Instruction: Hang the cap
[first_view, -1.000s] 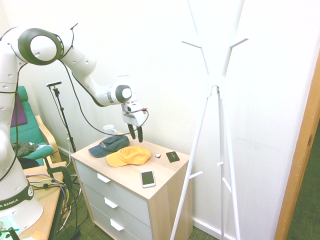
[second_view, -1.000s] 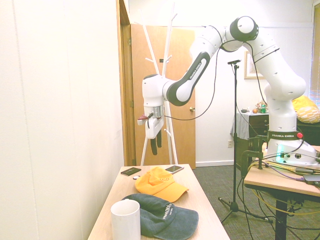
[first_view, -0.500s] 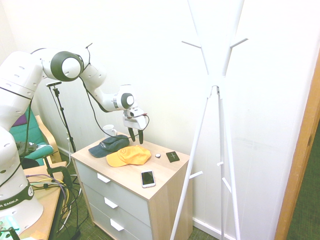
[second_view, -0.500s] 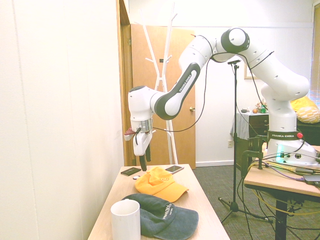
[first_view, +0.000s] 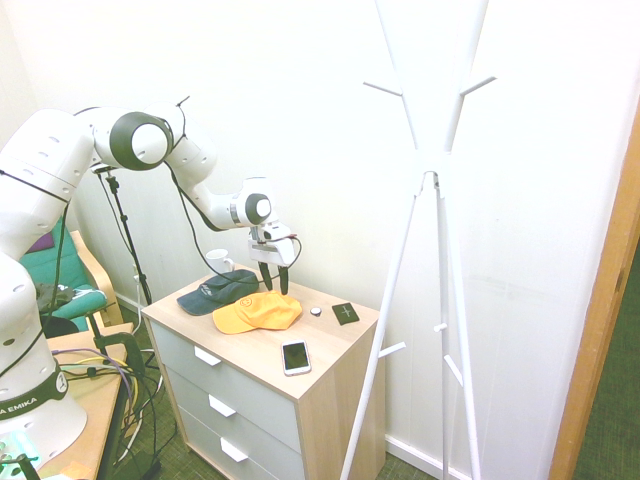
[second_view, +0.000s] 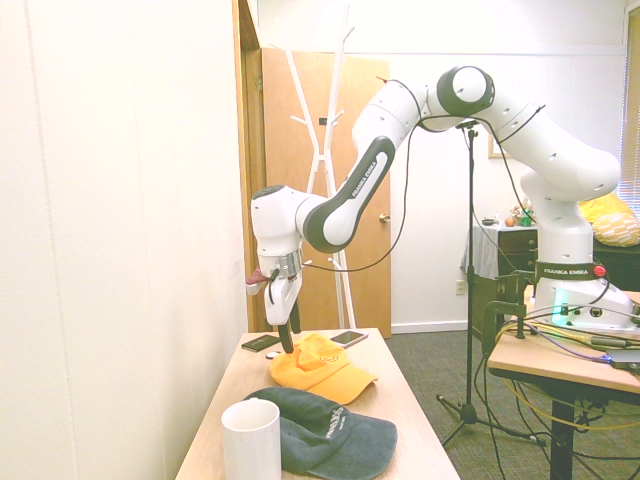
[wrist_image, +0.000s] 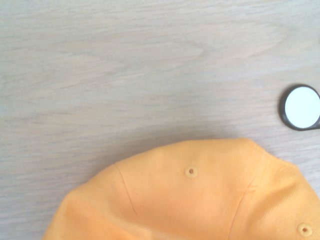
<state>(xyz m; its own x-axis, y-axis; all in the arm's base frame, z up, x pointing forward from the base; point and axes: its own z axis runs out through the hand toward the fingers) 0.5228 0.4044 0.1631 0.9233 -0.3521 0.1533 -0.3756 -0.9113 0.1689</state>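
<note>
I note gripper (first_view: 274, 282) spread, empty, at yellow cap's (first_view: 257, 311) rear edge | risk: fingers snag only thin fabric, cap slips | navy cap (first_view: 218, 290) touching, may drag.

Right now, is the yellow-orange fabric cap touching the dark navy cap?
Cannot tell. In the first exterior view the yellow-orange fabric cap and the dark navy cap sit edge to edge; the second exterior view overlaps them, showing neither contact nor gap.

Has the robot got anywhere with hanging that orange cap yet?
Nothing is finished: the cap lies flat on the dresser beside the dark cap. Underway: the open gripper hangs just above the cap's crown. Left to do: grasp it, lift it and carry it to a peg of the white coat stand.
</note>
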